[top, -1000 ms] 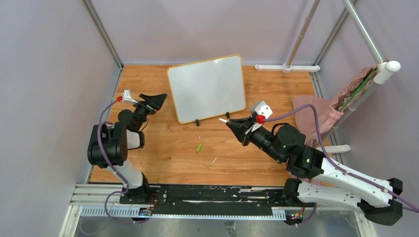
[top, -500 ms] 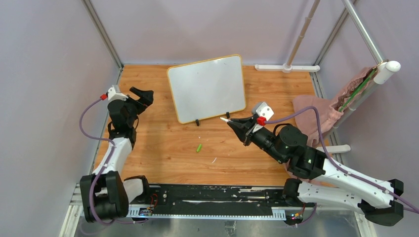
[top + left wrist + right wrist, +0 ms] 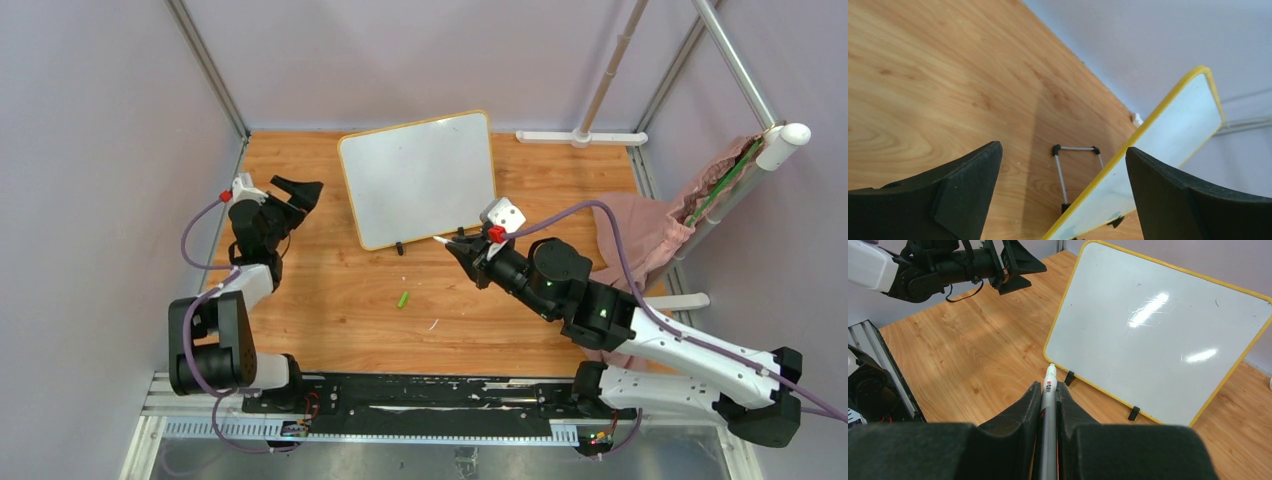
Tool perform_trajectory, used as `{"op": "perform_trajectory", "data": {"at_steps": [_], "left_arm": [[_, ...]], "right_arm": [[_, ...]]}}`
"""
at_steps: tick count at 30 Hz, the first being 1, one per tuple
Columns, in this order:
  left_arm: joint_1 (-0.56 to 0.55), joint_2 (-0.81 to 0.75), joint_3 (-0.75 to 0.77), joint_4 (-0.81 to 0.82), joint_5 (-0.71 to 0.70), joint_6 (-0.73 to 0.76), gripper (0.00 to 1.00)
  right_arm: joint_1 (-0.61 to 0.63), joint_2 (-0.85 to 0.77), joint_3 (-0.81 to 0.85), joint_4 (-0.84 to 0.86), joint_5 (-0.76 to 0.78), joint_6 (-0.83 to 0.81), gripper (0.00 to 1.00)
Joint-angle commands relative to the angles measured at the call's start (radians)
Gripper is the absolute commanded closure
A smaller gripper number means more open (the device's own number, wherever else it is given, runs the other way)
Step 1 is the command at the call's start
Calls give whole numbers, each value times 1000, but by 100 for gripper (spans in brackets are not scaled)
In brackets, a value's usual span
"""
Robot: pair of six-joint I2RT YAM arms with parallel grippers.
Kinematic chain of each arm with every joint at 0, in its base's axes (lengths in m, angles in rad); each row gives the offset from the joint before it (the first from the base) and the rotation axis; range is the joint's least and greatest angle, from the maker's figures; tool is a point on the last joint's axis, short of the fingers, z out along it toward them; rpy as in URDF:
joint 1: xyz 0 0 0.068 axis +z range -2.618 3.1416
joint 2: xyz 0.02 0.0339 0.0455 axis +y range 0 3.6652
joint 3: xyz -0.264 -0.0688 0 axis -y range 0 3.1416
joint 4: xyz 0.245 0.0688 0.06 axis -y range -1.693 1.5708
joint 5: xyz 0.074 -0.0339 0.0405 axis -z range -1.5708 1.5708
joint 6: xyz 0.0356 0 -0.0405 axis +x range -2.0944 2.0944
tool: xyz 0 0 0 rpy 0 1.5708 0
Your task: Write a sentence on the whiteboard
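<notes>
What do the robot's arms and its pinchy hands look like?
The left arm and the right arm are both made of chunky black joints and smooth white shells. A purple cable loops along each one and ends in a small red plug beside a little white camera box. The left gripper and right gripper each have two black, pointy, wedge-shaped fingers.

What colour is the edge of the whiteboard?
The whiteboard has a yellow rim; the right wrist view shows it best.
</notes>
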Motion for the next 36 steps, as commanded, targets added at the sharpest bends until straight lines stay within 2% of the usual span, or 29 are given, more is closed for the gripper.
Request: {"op": "perform_trajectory", "data": {"at_steps": [1,4,7,15,20,27,30,33,36], "left_arm": [[6,74,-4,354,174,-54,0],[6,174,23,510,295,-89,0],[6,251,22,663,334,-163,0],[-1,335,36,658,331,-170,1],[-40,259,73,318,228,15,0],[-61,34,83,-56,13,170,0],[-77,-51,125,-285,-146,186,0],[-124,-109,196,-523,-408,162,0],[-126,-141,216,-552,-415,116,0]], "right_arm": [[-30,43,51,-3,0,28,100],[-58,73,51,11,-20,63,100],[-96,104,54,30,-51,92,100],[-127,102,-2,120,-96,89,100],[-130,149,30,124,-81,71,100],[-135,173,46,132,-72,65,100],[-138,159,25,148,-72,64,100],[-144,143,10,160,-72,64,100],[-147,140,8,168,-70,64,100]]}}
